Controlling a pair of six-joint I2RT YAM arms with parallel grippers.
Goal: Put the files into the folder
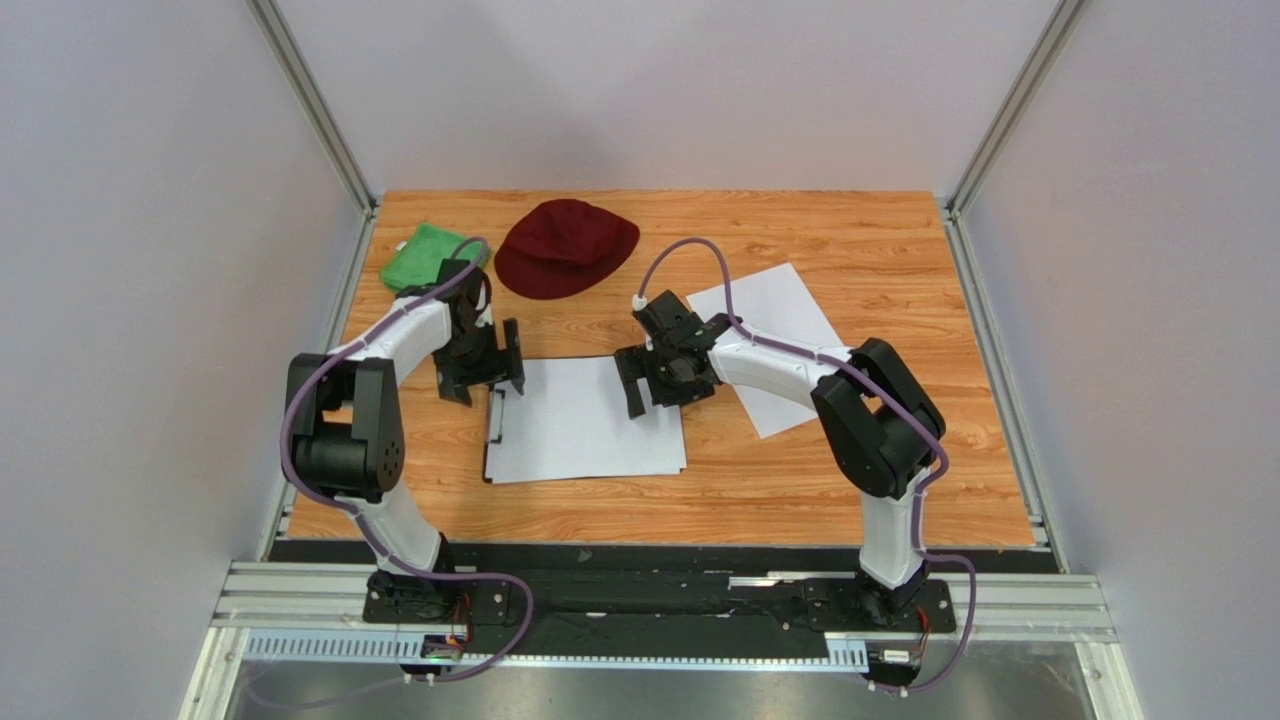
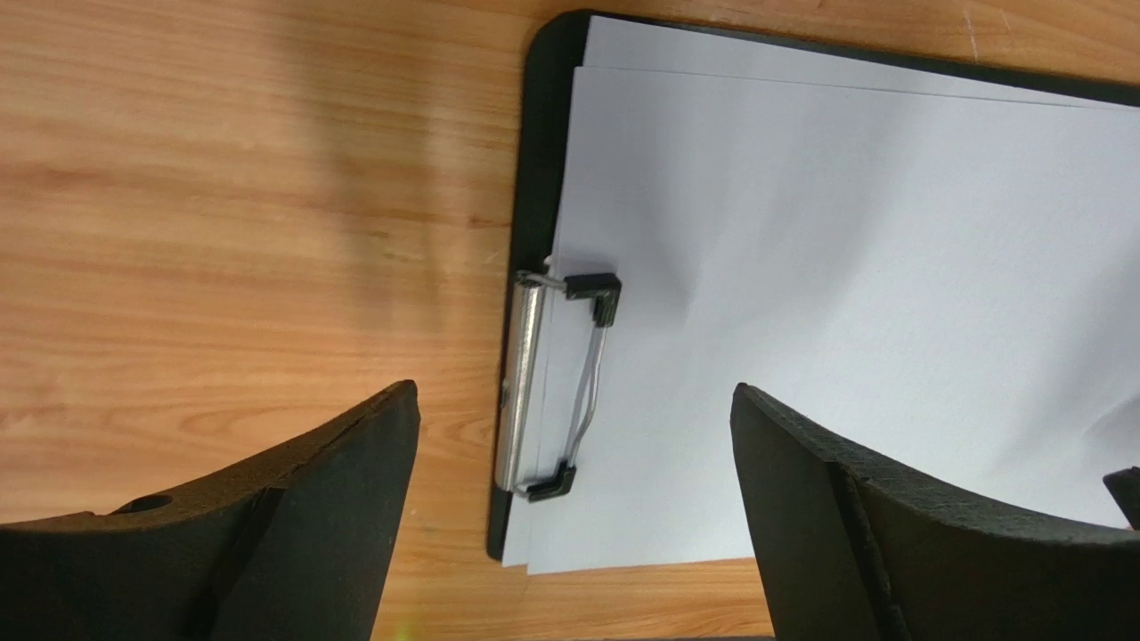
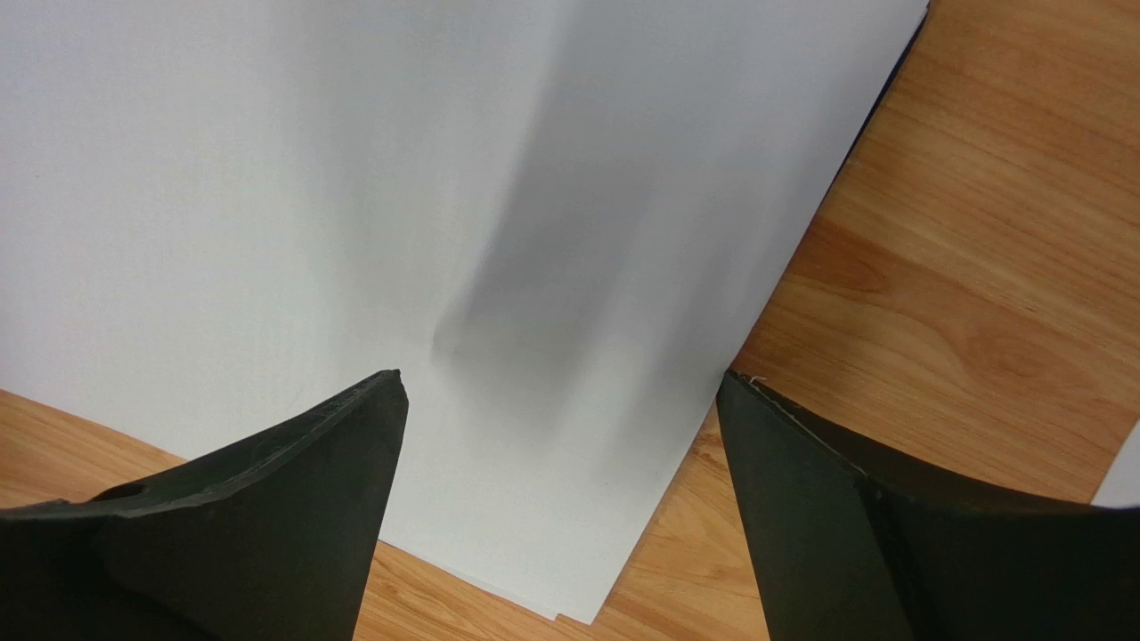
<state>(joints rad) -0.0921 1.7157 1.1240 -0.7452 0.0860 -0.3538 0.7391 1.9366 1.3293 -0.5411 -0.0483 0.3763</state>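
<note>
At the middle of the wooden surface [image 1: 902, 495] in the top view lies the folder [image 1: 490, 435], flat, with only its black left edge showing from under the files [image 1: 586, 428] stacked on it. The left hand [image 1: 481, 375] hangs at the upper left corner of that stack and the right hand [image 1: 666, 387] at its upper right corner, so the sheets sit between and just below the two hands in the frame.

From the left wrist view, the left hand [image 2: 573, 401] has its jaws spread wide with nothing between them. The silver clip [image 2: 522, 387] lies in the gap between its fingers, lying on the left edge of the files [image 2: 857, 294], and the folder [image 2: 542, 160] runs up the centre of the frame as a dark border.

From the right wrist view, the right hand [image 3: 562, 381] is also wide and holds nothing. The files [image 3: 335, 174] fill the upper left of the frame, with their lower edge between the fingers.

One more white sheet [image 1: 781, 308] lies apart at centre right of the top view, partly under the right arm. A dark red cap [image 1: 564, 248] and a green cloth [image 1: 421, 255] sit near the far edge, upper left of centre.
</note>
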